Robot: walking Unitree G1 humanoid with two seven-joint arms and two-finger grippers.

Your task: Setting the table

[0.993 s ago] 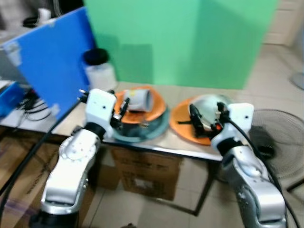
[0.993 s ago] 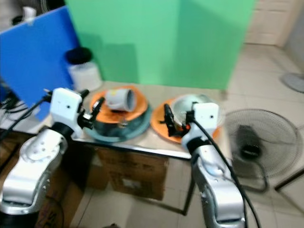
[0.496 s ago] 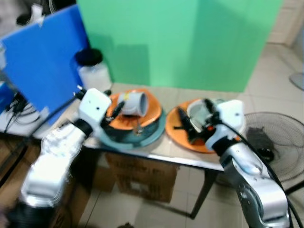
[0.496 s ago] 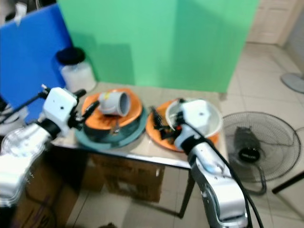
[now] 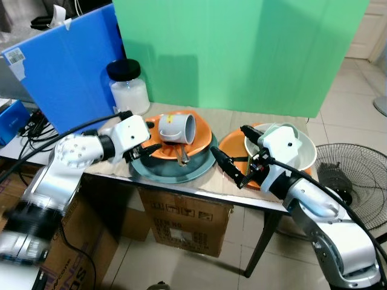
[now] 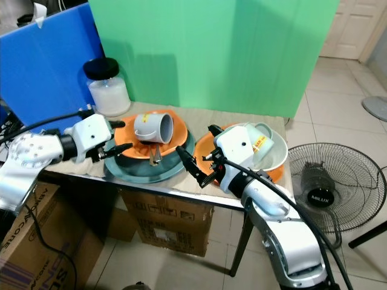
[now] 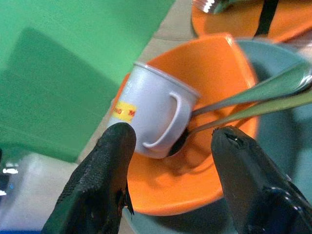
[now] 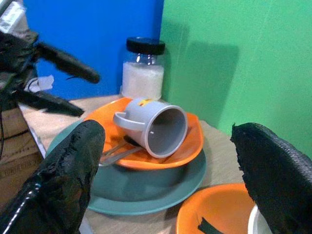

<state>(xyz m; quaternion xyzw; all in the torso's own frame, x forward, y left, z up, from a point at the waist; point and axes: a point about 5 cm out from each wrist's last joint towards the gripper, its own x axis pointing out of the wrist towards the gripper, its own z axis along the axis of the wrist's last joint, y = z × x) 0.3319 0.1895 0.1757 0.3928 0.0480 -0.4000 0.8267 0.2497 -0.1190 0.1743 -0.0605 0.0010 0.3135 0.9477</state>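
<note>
Orange dish (image 5: 202,138) sits stacked on a teal plate (image 5: 172,170) nr the desk's front-left edge, w/ a grey mug (image 5: 177,127) tipped on its side in it, mouth toward the right, and two spoons (image 7: 253,100) lying under the handle side. Second orange plate (image 6: 208,148) toward the desk's right end carries a white bowl (image 6: 275,156) w/ another mug (image 6: 254,142) inside. A black-lidded jar (image 5: 129,86) stands at the back-left corner.

My left gripper (image 5: 140,148) hovers at the front-left edge just beside the stack, jaws wide apart, framing the mug in the wrist cam. Right gripper (image 6: 196,166) is over the front edge between the two stacks, jaws spread wide too, empty.

Mug looks light, rigid, prob plastic or enamel; smooth, so I'd expect it to roll or slip if nudged on the curved dish. Best hold imo: across the rim wall or the body, not the thin handle. Spoons are thin and flat, awkward to pinch; the stacked dishes may slide if I pull one.
</note>
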